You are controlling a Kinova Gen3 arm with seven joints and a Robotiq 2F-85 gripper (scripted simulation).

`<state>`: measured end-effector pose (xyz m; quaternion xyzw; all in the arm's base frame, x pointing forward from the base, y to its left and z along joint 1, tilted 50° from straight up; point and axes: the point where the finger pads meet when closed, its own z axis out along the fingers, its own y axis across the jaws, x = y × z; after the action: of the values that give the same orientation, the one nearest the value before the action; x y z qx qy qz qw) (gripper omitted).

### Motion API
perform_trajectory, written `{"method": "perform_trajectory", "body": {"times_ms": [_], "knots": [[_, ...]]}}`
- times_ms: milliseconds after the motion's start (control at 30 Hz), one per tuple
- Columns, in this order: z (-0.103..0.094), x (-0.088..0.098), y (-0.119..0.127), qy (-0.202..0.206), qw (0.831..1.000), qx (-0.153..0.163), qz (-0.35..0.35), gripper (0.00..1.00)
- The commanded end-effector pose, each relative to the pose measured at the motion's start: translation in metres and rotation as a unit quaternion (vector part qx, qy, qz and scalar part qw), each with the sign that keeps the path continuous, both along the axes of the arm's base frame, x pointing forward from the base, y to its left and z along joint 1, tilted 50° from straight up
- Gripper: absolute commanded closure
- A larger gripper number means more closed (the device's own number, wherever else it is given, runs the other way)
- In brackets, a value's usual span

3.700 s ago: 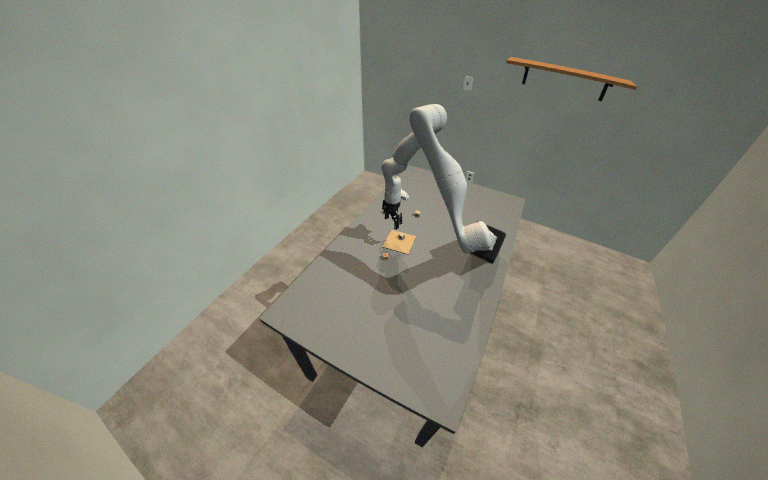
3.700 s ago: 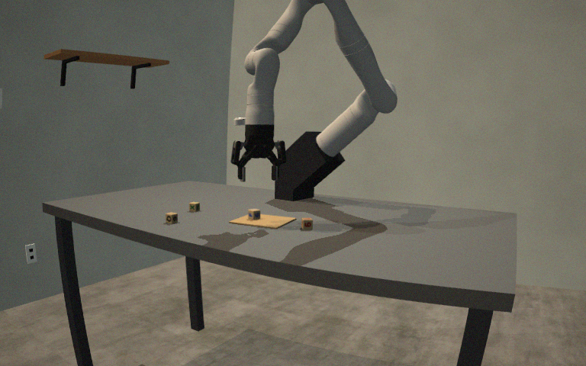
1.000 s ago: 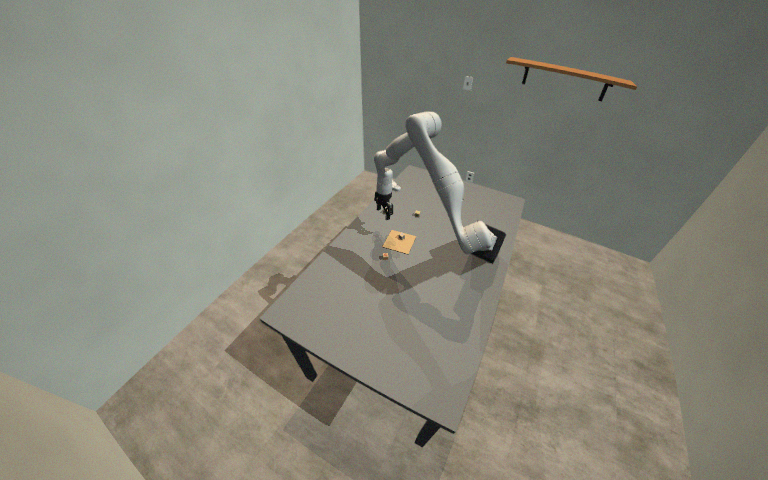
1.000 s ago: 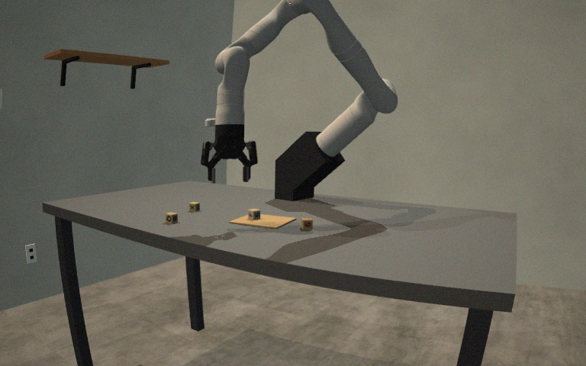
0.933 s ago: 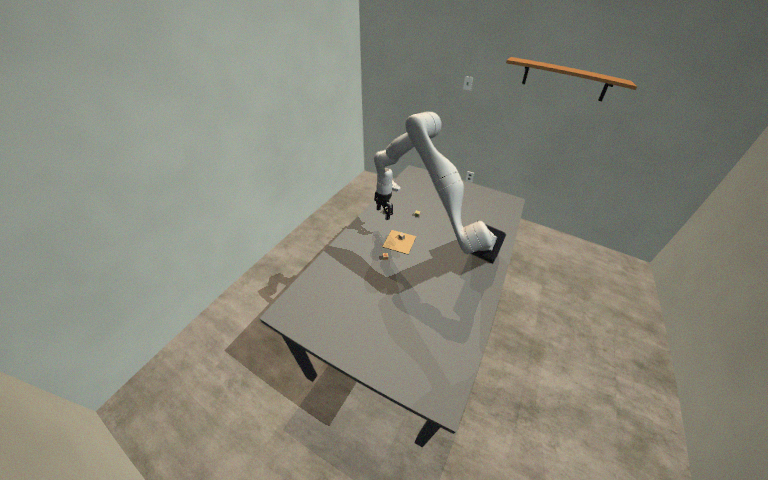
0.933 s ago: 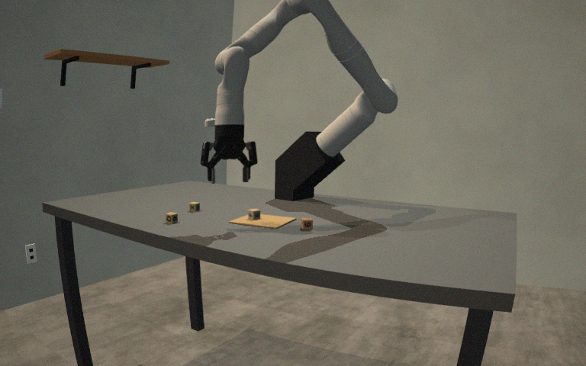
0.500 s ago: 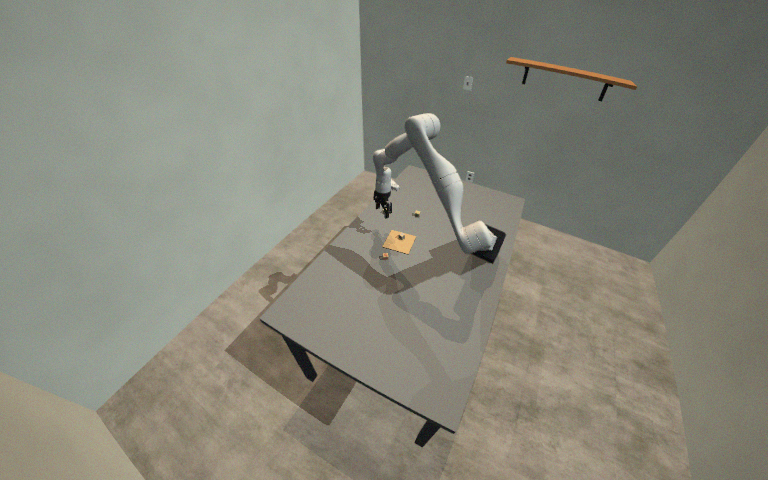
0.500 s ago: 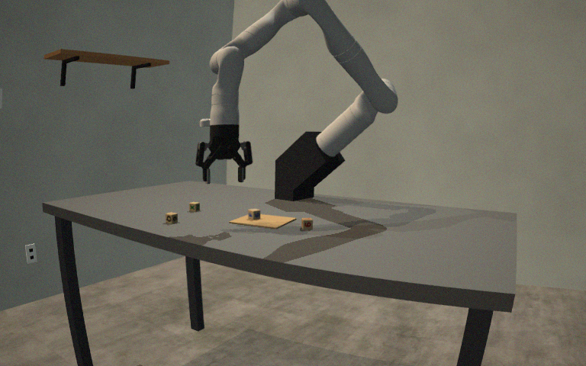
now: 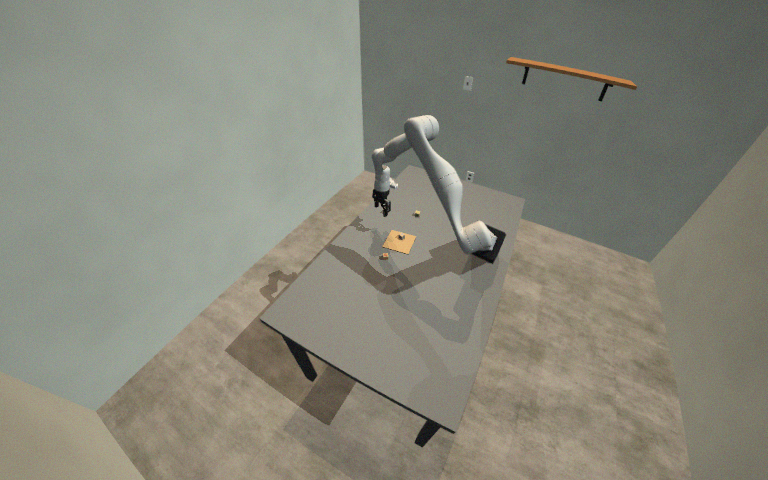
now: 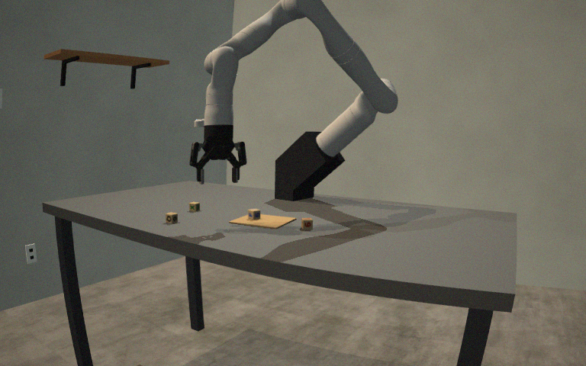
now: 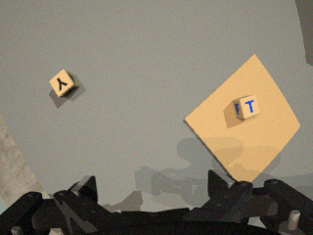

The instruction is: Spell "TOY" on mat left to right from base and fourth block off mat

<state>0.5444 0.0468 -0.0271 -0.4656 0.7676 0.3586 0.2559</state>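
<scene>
Table (image 9: 362,333) (image 10: 432,258) (image 11: 137,49): grey top, dark legs, arm shadows across it. Arm (image 9: 447,180) (image 10: 346,48): white, arched high, wrist end pointing down. Wood shelf (image 9: 572,71) (image 10: 107,57): on the wall, two black brackets. Black base mount (image 9: 493,258) (image 10: 288,172): on the table under the arm. Gripper (image 9: 381,210) (image 10: 218,181) (image 11: 152,186): fully open, nothing between the fingers, hanging above the table, touching no block.

Mat (image 9: 396,247) (image 10: 272,223) (image 11: 274,108): tan, square, flat on the table. Blocks, all about one size:
- T block (image 9: 400,237) (image 10: 254,214) (image 11: 245,107): on the mat, blue T face up.
- Y block (image 10: 171,217) (image 11: 63,82): off the mat, well apart from it, black Y face up.
- Red-marked block (image 9: 385,256) (image 10: 307,223): off the mat, just beside it; can't read its top.
- Green-marked block (image 9: 416,213) (image 10: 194,207): off the mat, X on one side; top unreadable.

Only T is on the mat. Row not formed.
</scene>
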Motion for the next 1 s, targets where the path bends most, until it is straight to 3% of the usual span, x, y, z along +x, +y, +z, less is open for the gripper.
{"method": "perform_trajectory", "body": {"times_ms": [0,267,300,967], "knots": [[-0.004,0.008,-0.004,0.000,1.000,0.000,0.000,0.00],[-0.004,0.008,-0.004,0.000,1.000,0.000,0.000,0.00],[-0.008,0.015,-0.007,0.000,1.000,0.000,0.000,0.00],[-0.017,0.029,-0.015,0.000,1.000,-0.001,0.000,0.00]]}}
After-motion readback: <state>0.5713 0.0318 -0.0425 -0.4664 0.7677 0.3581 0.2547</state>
